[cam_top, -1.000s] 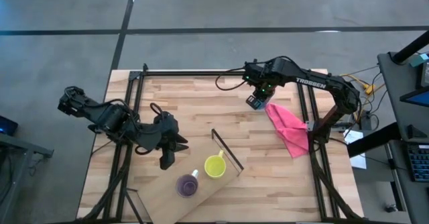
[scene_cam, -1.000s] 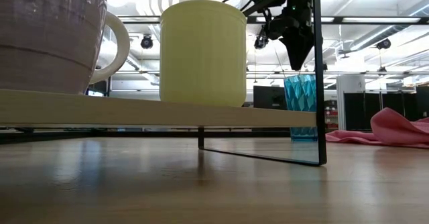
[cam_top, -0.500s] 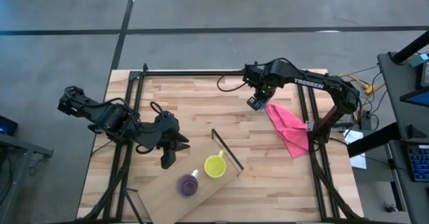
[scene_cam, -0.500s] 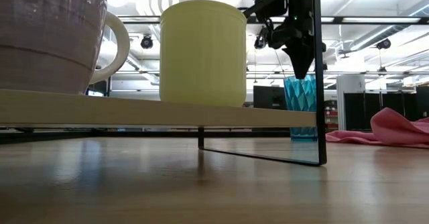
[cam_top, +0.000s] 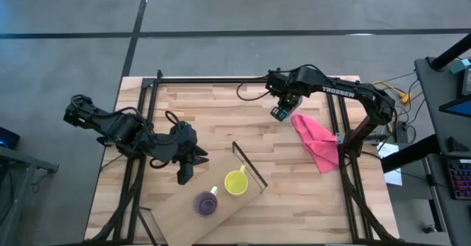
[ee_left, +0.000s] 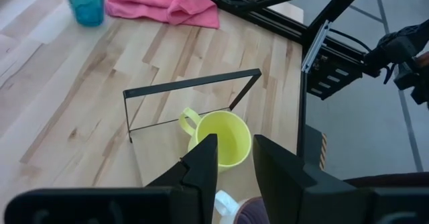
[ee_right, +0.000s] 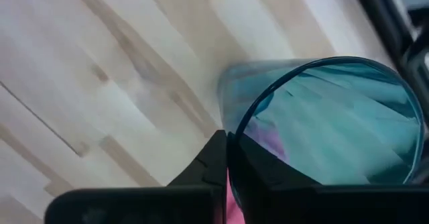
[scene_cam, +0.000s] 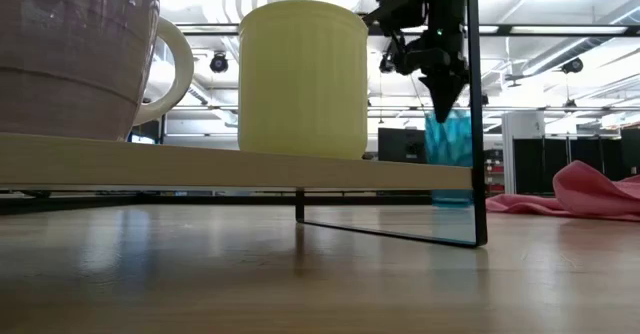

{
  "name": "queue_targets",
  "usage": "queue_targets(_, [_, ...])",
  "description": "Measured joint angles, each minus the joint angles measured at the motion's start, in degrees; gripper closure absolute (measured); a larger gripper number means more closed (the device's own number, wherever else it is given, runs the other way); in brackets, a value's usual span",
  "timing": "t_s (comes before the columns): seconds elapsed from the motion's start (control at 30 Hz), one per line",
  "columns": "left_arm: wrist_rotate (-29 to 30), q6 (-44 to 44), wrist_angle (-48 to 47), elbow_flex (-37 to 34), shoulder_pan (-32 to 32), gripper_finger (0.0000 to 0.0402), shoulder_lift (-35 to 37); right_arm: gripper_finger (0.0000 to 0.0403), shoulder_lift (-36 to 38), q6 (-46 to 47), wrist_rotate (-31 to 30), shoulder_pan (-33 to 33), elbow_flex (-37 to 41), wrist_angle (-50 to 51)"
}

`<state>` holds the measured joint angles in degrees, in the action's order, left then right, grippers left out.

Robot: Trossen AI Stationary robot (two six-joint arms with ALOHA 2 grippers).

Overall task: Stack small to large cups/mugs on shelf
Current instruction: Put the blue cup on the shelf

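The teal tumbler (cam_top: pixel 278 114) (scene_cam: pixel 450 159) stands on its base at the far middle of the table, beside the pink cloth (cam_top: pixel 316 139). My right gripper (cam_top: pixel 281 107) (ee_right: pixel 228 150) is over it, shut on its rim. The yellow mug (cam_top: pixel 235 181) (ee_left: pixel 224 140) and the purple cup (cam_top: pixel 204 203) (scene_cam: pixel 70 54) stand upright on the shelf board (cam_top: pixel 228 208), the mug nearer the dark frame upright (cam_top: pixel 249 165). My left gripper (cam_top: pixel 184 176) (ee_left: pixel 236 167) waits open just left of the shelf, touching nothing. My right gripper has the teal tumbler by its rim (ee_right: pixel 233 127), one finger (ee_right: pixel 211 160) outside the wall and the other inside. It comes from above, pointing down. The tumbler is upright with its base on the table.
The pink cloth (scene_cam: pixel 600 189) (ee_left: pixel 167 6) lies crumpled to the right of the tumbler, close to the right arm's base. Black frame rails (cam_top: pixel 140 128) run along the table's left, right and far sides. Bare tabletop lies between tumbler and shelf.
My right gripper has come down a little over the teal tumbler, its fingertips dropping to the rim. The tumbler, the mugs on the shelf and the left arm have stayed where they were.
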<state>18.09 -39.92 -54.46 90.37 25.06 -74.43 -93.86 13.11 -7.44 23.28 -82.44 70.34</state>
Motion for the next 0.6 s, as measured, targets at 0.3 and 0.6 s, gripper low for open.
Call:
queue_targets(0.3, [0.0, 0.2, -0.1, 0.0, -0.5, 0.032, 0.0, 0.0393, 0.0, -1.3, 6.8, -2.0, -6.5, -9.5])
queue_targets(0.6, [0.2, 0.3, -2.0, 0.0, -2.9, 0.032, 0.0, 0.0394, -2.0, -1.2, 9.4, -7.5, -14.6, -10.0])
